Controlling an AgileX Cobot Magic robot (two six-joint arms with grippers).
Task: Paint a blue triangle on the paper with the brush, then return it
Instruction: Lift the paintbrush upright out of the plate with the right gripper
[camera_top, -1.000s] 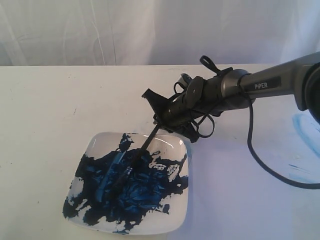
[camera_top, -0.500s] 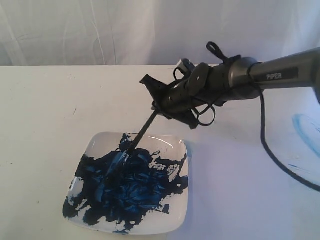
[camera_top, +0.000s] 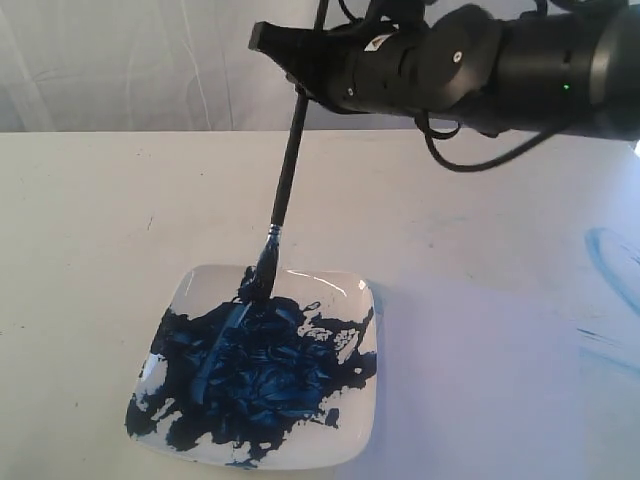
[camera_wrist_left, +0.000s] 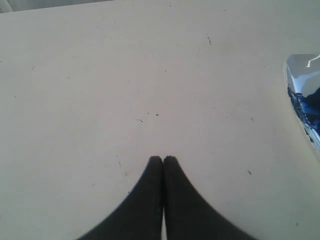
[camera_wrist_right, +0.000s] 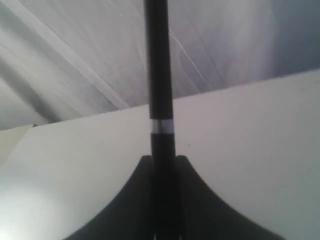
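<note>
While right fingers (camera_wrist_right: 125, 210) clamp brush (camera_top: 290, 150), bristles (camera_top: 258, 280) meet blue-smeared dish (camera_top: 350, 292) edge.

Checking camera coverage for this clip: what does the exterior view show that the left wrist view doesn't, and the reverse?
Exterior only: the right gripper clamped on the brush, which is held near upright with its bristles at the far edge of the dark blue paint in the white dish. Faint blue smears show at the far right.
Left wrist only: the left gripper, jaws closed together with nothing between them, over bare table.
Both: the table and the dish, though the left wrist view catches only one rim corner.
</note>
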